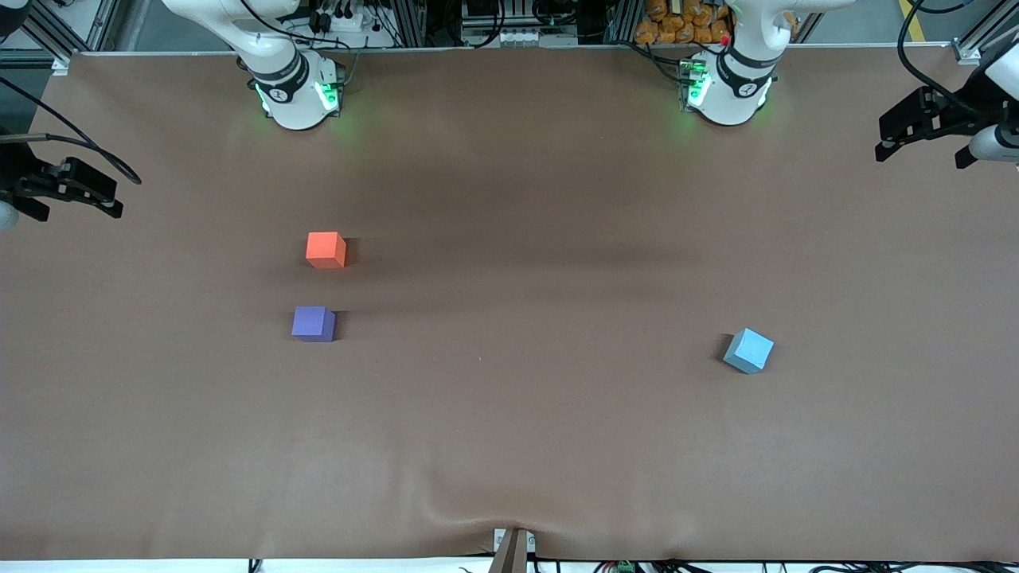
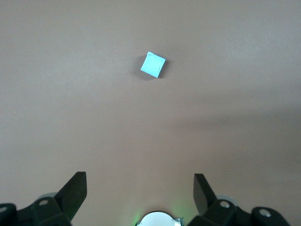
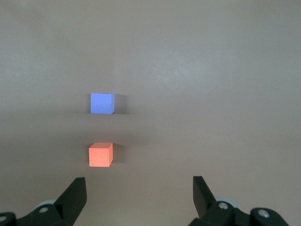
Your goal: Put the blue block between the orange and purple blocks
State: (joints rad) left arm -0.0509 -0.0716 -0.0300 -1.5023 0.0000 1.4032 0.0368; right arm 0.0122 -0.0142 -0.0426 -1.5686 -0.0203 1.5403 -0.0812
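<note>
Small sky-blue matte cube [image 1: 748, 351], turned askew, lies toward the left arm's end of the brown table [image 1: 509, 446]. Orange-red matte cube [image 1: 326, 250] sits at twelve o'clock of violet-purple matte cube [image 1: 313, 324], near it but apart, toward the right arm's end. Left gripper [image 2: 140, 190] and right gripper [image 3: 139, 189] wait high, fingers spread, empty.

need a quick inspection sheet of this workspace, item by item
surface: brown table cover, wrinkled at the camera-side edge
job's things: blue block alone toward the left arm's end, turned askew; orange block and purple block toward the right arm's end, apart, purple nearer the camera, gap between them unfilled
clutter: nothing seen
hands: left hand open, empty, up over the table's left-arm end; right hand open, empty, over the right-arm end
cables: on both arms and along the table edges
surroundings: frame rails, orange items by the left arm's base
</note>
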